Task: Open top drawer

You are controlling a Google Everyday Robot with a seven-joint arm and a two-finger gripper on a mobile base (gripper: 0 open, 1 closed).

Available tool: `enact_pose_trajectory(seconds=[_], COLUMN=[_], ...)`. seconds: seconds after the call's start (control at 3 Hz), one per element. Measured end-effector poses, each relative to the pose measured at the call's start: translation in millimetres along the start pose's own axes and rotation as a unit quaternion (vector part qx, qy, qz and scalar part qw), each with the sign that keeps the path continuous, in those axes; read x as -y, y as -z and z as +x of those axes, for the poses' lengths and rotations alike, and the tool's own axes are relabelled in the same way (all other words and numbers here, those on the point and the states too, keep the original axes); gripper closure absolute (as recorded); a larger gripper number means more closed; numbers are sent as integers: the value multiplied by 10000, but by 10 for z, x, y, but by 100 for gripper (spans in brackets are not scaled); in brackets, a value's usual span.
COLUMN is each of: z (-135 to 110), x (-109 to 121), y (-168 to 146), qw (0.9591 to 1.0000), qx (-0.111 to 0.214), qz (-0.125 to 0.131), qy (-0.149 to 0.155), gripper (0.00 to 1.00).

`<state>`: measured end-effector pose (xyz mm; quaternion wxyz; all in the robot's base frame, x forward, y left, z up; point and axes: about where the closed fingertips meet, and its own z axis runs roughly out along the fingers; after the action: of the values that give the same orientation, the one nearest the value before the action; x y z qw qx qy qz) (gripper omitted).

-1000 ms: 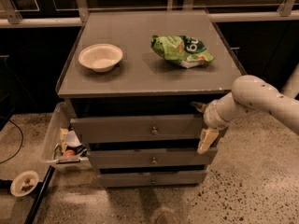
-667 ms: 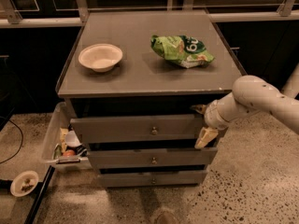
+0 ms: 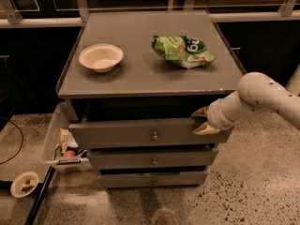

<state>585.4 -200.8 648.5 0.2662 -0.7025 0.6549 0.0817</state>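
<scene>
The top drawer (image 3: pixel 140 132) is the widest grey front under the tabletop, with a small brass knob (image 3: pixel 154 136) at its centre. It stands slightly out from the cabinet, with a dark gap above it. My gripper (image 3: pixel 202 121) is at the right end of this drawer front, level with its upper edge and touching or nearly touching it. My white arm (image 3: pixel 262 95) reaches in from the right.
Two narrower grey drawers (image 3: pixel 152 159) sit below. On the tabletop are a white bowl (image 3: pixel 101 56) and a green chip bag (image 3: pixel 182 49). A bin with clutter (image 3: pixel 61 146) stands left of the cabinet, and a small dish (image 3: pixel 24 183) lies on the floor.
My gripper has gone from wide open to partly closed at the drawer's right end, level with its upper edge. The drawer front has moved slightly out.
</scene>
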Motion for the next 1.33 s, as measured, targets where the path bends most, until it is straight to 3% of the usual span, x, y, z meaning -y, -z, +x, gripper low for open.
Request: enact_pose_trajectory(seconds=[0.33, 0.67, 1.33], z=[-32, -32, -35], x=[-100, -100, -112], y=[146, 146, 114], qw=[10000, 10000, 9999], qx=[24, 24, 70], qz=[-47, -47, -84], qy=[66, 66, 61], gripper=[87, 86, 39])
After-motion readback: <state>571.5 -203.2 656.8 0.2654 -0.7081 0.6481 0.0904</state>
